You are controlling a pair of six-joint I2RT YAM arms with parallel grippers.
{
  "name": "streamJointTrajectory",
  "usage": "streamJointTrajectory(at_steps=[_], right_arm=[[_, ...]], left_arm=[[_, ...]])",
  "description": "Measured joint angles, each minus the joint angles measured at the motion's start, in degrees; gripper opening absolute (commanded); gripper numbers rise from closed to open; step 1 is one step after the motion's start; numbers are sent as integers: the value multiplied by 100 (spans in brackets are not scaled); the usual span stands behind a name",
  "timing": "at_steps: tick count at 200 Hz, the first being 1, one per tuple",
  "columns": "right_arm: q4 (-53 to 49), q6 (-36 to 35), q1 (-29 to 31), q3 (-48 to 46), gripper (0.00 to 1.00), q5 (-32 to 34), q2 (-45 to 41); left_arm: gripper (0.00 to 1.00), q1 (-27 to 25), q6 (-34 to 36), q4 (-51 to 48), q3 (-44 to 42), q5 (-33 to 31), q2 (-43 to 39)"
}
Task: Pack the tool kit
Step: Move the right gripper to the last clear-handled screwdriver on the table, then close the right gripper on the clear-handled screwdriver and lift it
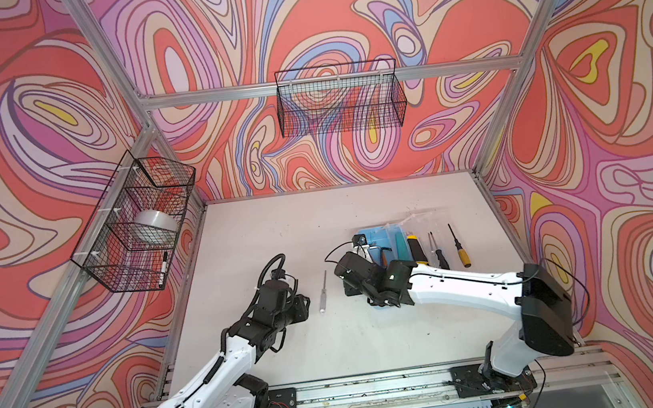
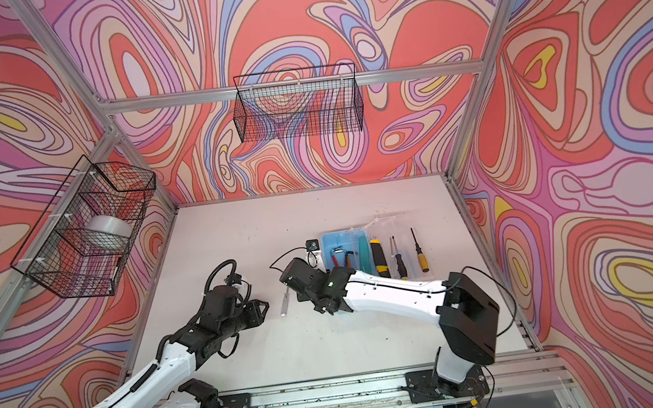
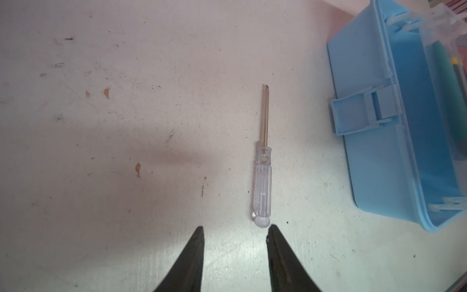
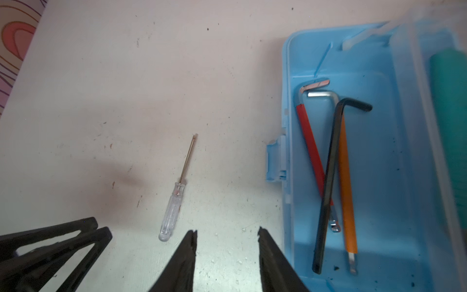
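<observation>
Black left tool: jaws spread, nothing between them. It stands over the near half of the desk, left of middle.

Black right tool: jaws likewise spread and empty, just beside the box's left long side.

Clear-handled screwdriver: flat on bare desk between the two tools, outside the box.
- Long axis runs near to far, with the rounded butt toward the left tool and the flat tip toward the far edge.
- The butt lies just ahead of one left jaw, off the tool's centre line.
- The left tool is judged the better aligned; a slight sideways shift should straddle the handle.
- Transparent fluted handle, thin brassy shaft.

Light-blue box: open, right of middle, its long side roughly parallel to the screwdriver. It holds three hex keys, sleeved red, black and orange.

Toward the right edge lie utility knives and two screwdrivers. Whether they rest on the clear lid cannot be told.
</observation>
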Motion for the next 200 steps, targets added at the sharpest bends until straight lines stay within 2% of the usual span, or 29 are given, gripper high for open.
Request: streamJointTrajectory(at_steps=[33,61,111,200], right_arm=[[-111,282,98,852,39,-262,1167],[-221,317,162,1115,36,-352,1657],[-219,304,164,1447,35,-584,2103],[-262,236,190,1906,35,-920,2697]], left_arm=[[43,686,-284,363,-400,726,-151],[42,1237,-485,570,-684,1250,-140],[42,1285,-538,710,-723,1550,-212],[42,1307,-535,699,-723,1545,-431]])
